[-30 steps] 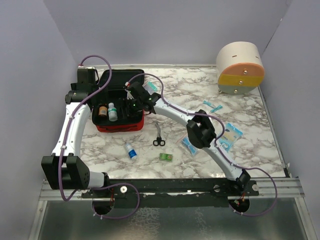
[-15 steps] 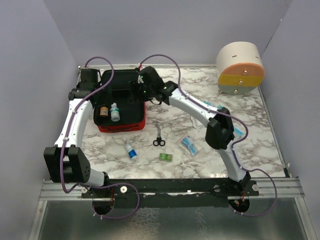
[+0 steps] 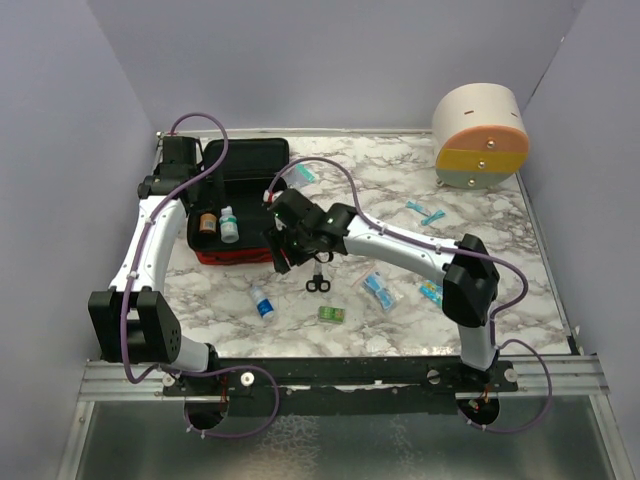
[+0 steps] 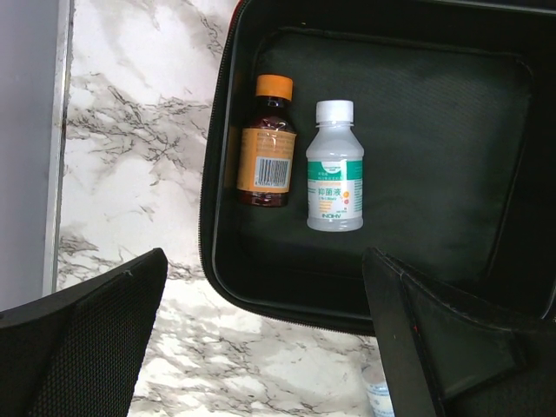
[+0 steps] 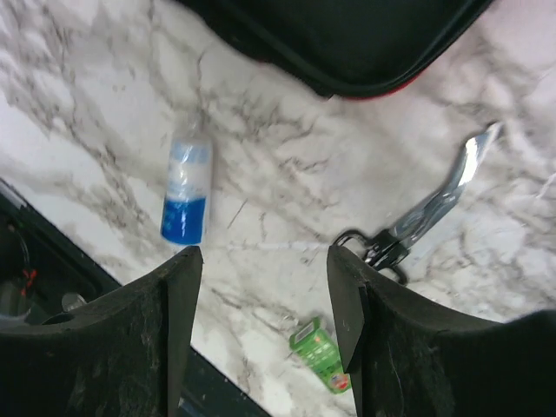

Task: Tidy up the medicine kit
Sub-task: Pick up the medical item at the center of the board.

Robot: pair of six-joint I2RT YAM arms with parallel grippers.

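Observation:
The medicine kit [image 3: 236, 257] lies open at the back left, red outside and black inside [image 4: 434, 130]. A brown bottle [image 4: 265, 143] with an orange cap and a white bottle [image 4: 334, 169] lie side by side in its base. My left gripper [image 3: 188, 185] hangs open high over the kit's left side [image 4: 265, 261], holding nothing. My right gripper [image 3: 277, 255] is open and empty just in front of the kit's front edge [image 5: 347, 43], above bare marble [image 5: 265, 254]. A small blue-and-white bottle [image 5: 187, 191] lies a little to its left [image 3: 262, 302].
Scissors [image 3: 317, 272] and a small green box [image 3: 332, 314] lie on the marble near the right gripper. Clear packets with blue contents [image 3: 378, 288] lie to the right and at the back [image 3: 427, 212]. A round cream, orange and yellow drawer container [image 3: 480, 135] stands at the back right.
My right arm has swung from over the kit's back half to above the table in front of the kit. The left arm has stayed almost still.

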